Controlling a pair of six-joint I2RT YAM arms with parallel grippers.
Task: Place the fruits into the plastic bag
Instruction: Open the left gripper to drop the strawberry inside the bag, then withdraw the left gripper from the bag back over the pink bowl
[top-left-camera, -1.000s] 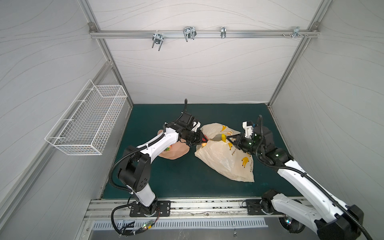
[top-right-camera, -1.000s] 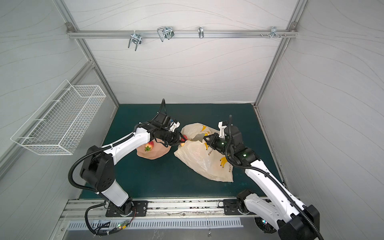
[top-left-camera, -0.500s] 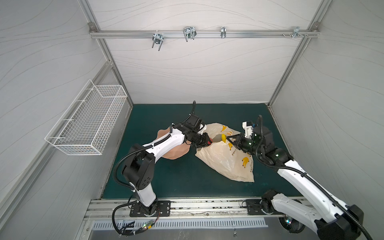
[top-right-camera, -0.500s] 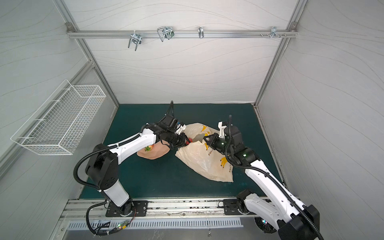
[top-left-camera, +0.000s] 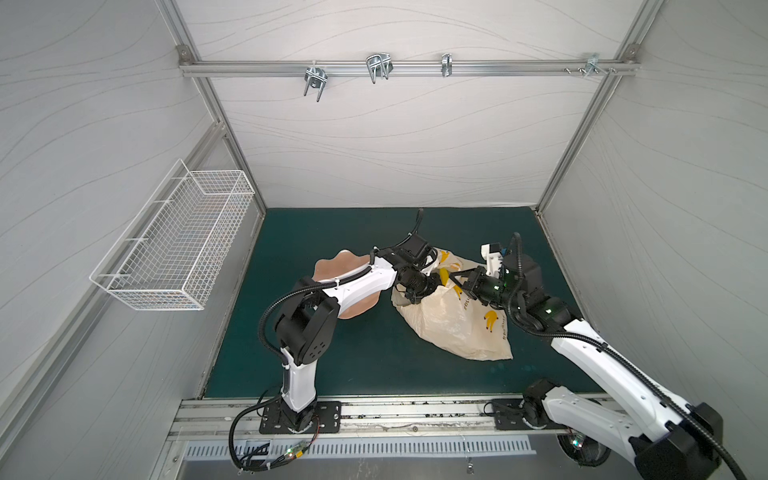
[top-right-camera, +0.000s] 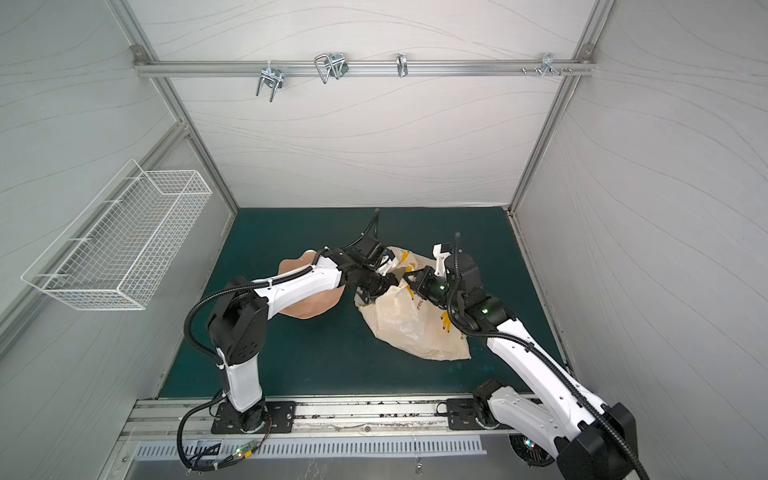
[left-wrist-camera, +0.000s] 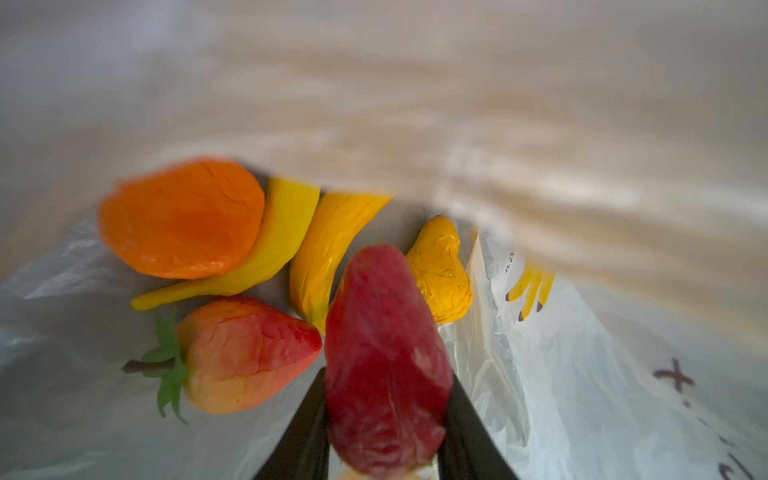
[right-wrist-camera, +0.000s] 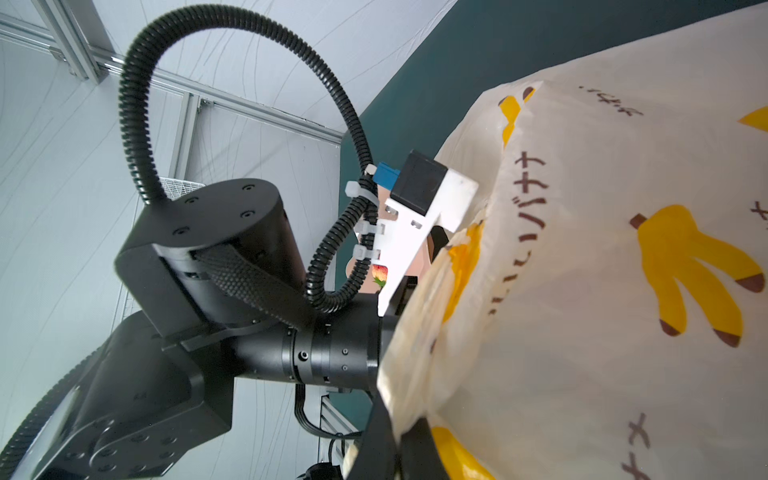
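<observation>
Reaching from dish into plastic bag now, left fingers clamped on red fruit, release next; right fingers pinched together on rim (strawberry waits on dish).

Shows a white wire basket at 9 o'clock, mounted on the side wall. Shows a wavy-edged peach-pink dish near centre, lying on the dark green mat. Shows an aluminium rail at 12 o'clock, carrying metal hooks.
</observation>
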